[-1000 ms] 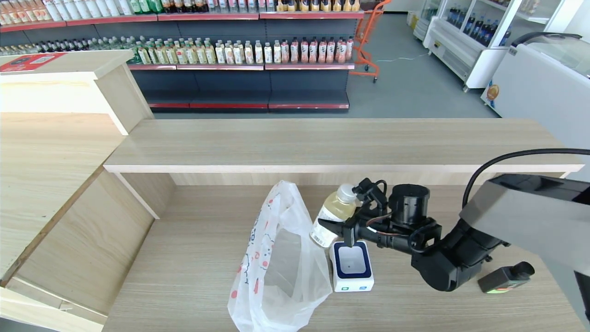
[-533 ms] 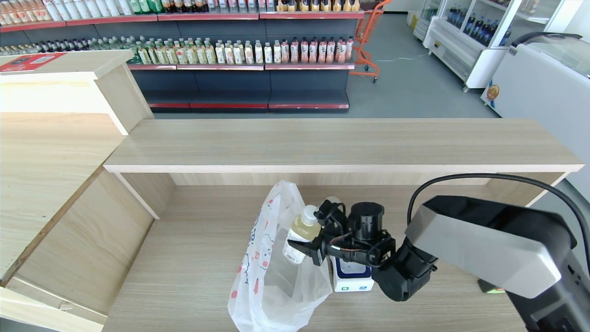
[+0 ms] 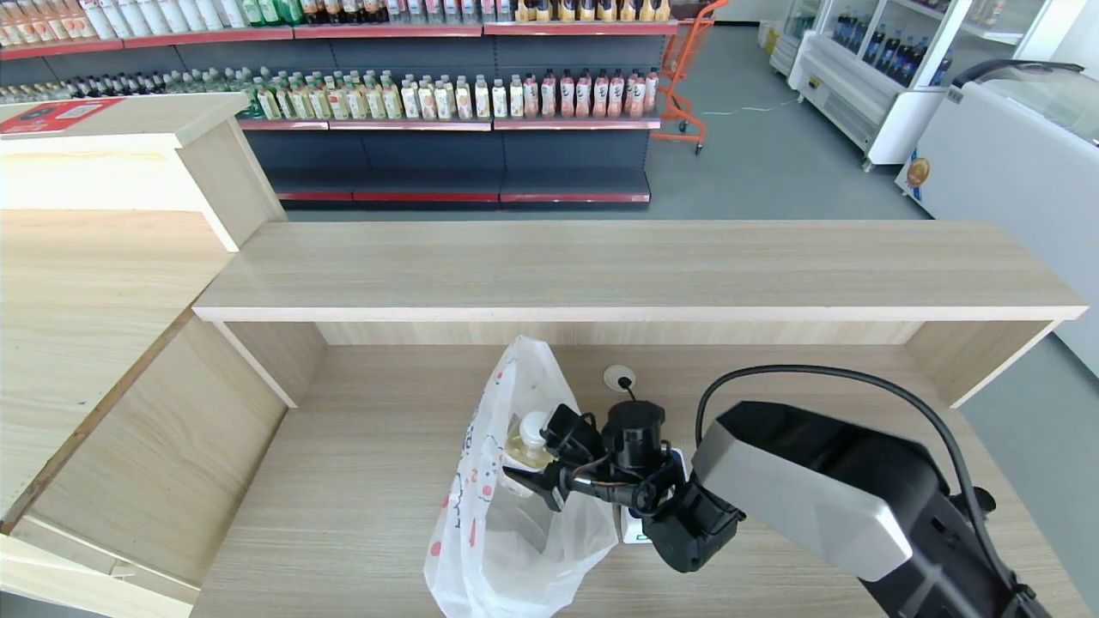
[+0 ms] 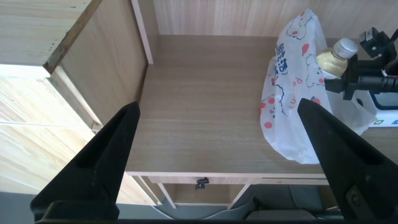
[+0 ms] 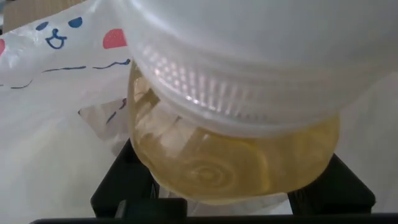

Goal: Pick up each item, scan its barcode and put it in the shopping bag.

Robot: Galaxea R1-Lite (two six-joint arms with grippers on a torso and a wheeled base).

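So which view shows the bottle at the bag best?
The head view: the bottle is at the bag's mouth, held by the right end effector. The right wrist view is pressed close on its cap and yellow liquid; the left wrist view catches its top past the bag, far off.

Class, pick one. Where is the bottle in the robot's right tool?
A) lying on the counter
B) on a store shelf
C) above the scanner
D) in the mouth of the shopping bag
D: the right tool holds the bottle in the shopping bag opening.
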